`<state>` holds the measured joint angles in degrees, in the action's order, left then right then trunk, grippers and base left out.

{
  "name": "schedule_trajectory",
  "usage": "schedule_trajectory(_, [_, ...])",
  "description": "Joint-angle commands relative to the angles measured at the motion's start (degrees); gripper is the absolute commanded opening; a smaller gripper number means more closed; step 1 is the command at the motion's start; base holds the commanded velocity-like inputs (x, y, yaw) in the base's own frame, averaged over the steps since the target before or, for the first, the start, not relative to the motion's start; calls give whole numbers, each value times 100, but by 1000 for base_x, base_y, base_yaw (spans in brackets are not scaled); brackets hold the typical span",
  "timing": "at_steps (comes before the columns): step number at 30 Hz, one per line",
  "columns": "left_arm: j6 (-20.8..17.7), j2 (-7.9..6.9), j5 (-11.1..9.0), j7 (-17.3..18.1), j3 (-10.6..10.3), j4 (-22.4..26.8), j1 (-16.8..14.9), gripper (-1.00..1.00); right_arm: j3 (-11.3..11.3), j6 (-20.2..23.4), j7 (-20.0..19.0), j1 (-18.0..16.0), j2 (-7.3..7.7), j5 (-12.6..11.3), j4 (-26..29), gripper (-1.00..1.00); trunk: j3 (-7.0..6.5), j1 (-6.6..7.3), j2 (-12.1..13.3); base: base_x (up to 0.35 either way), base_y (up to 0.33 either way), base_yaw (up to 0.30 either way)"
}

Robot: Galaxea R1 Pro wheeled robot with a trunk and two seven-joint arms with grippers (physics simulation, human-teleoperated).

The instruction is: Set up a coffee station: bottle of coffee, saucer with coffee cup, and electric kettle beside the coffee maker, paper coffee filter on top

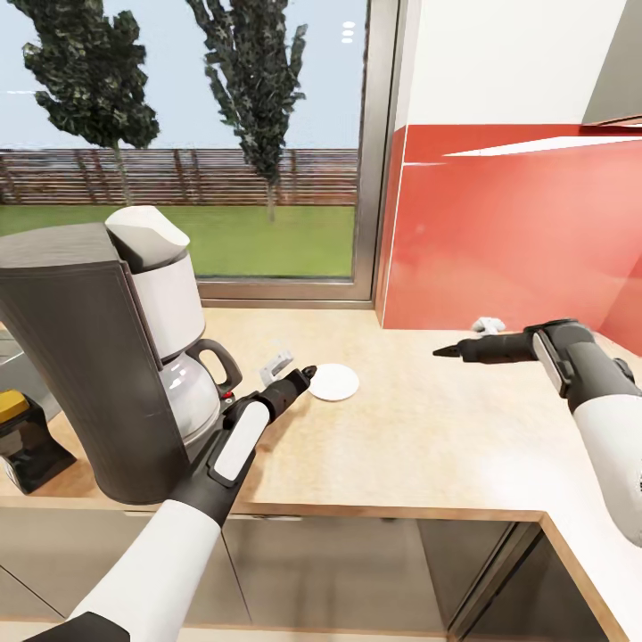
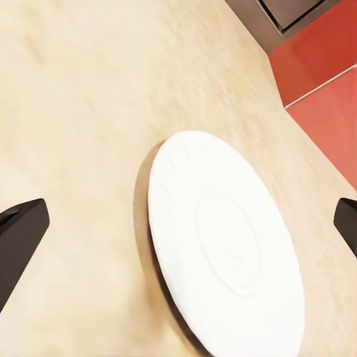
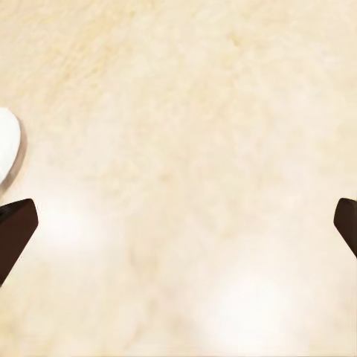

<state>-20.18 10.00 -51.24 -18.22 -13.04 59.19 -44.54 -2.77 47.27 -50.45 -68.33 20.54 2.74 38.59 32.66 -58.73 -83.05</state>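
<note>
The coffee maker [image 1: 107,357] stands on the countertop [image 1: 428,437] near its front edge, with the glass carafe under the white upper part. To the left of it, partly cut by the picture edge, sits the bottle of coffee [image 1: 22,437], a dark jar with a yellow lid. The saucer [image 1: 333,382] lies flat on the countertop to the right of the coffee maker, a little apart from it.

The left gripper [image 1: 308,370] is just beside the saucer, at its left rim; whether it touches the plate I cannot tell from the head view. In the left wrist view the saucer [image 2: 223,245] lies between the two dark fingertips [image 2: 18,230], which stand wide apart at both picture edges, so the jaws are open and hold nothing.

The right gripper [image 1: 446,353] hovers above the bare countertop, well apart from the saucer. In the right wrist view its fingertips [image 3: 15,230] are also far from each other, so it is open and empty, with pale wood surface [image 3: 193,178] below.

A small white object [image 1: 489,325] lies near the red wall behind the right arm; it is too small to identify, perhaps the paper filter.
</note>
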Motion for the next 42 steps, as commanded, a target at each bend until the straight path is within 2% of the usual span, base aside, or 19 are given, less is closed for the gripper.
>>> schedule_trajectory(1, [-21, 0, -88, -61, -5, 5, -2, 100, -13, -60, -30, -5, -17, -29, -97, 100, 7, 0, -3, 0, 0, 0])
schedule_trajectory(5, [-21, 0, -88, -60, -5, 5, -3, 100, -11, -138, -32, -5, -89, -96, -253, 100, 7, 0, -3, 0, 0, 0])
schedule_trajectory(10, [-21, 0, -88, -59, -5, 8, -2, 100, 1, -181, -39, -5, -378, -189, -372, 100, 7, 0, -3, 0, 0, 0])
schedule_trajectory(11, [-21, 0, -88, -59, -5, 10, -2, 100, 2, -185, -41, -5, -455, -272, -414, 100, 7, 0, -3, 0, 0, 0])
schedule_trajectory(12, [-21, 0, -88, -53, -5, 12, -2, 100, 4, -189, -40, -5, -538, -485, -516, 100, 7, 0, -3, 0, 0, 0])
schedule_trajectory(18, [-25, 0, -88, 281, -10, 9, -2, 100, -2, -204, -30, -5, -619, -901, -831, 100, 7, 0, -3, 0, 0, 0])
schedule_trajectory(24, [-29, 0, -88, 402, -13, 11, -3, 100, 0, -217, -27, -5, -699, -971, -955, 100, 7, 0, -3, 0, 0, 0])
schedule_trajectory(28, [-30, 0, -88, 447, -14, 9, -2, 100, -3, -418, -23, -5, -778, -979, -1046, 100, 7, 0, -3, 0, 0, 0])
schedule_trajectory(32, [-30, 0, -88, 791, -13, -111, -2, 100, -4, -555, -27, -5, -879, -990, -1330, 100, 7, 0, -3, 0, 0, 0])
schedule_trajectory(36, [-30, 0, -88, 962, -15, -212, -2, 100, -2, -575, -30, -5, -1082, -994, -1420, 100, 7, 0, -3, 0, 0, 0])
schedule_trajectory(39, [-30, 0, -88, 987, -16, -222, -3, 100, -1, -577, -28, -5, -1156, -994, -1431, 100, 7, 0, -3, 0, 0, 0])
schedule_trajectory(40, [-30, 0, -88, 1003, -18, -228, -2, 100, -2, -578, -27, -5, -1234, -994, -1437, 100, 7, 0, -3, 0, 0, 0])
schedule_trajectory(42, [-30, 0, -88, 1008, -20, -230, -2, 100, -2, -578, -27, -5, -1262, -994, -1437, 100, 7, 0, -3, 0, 0, 0])
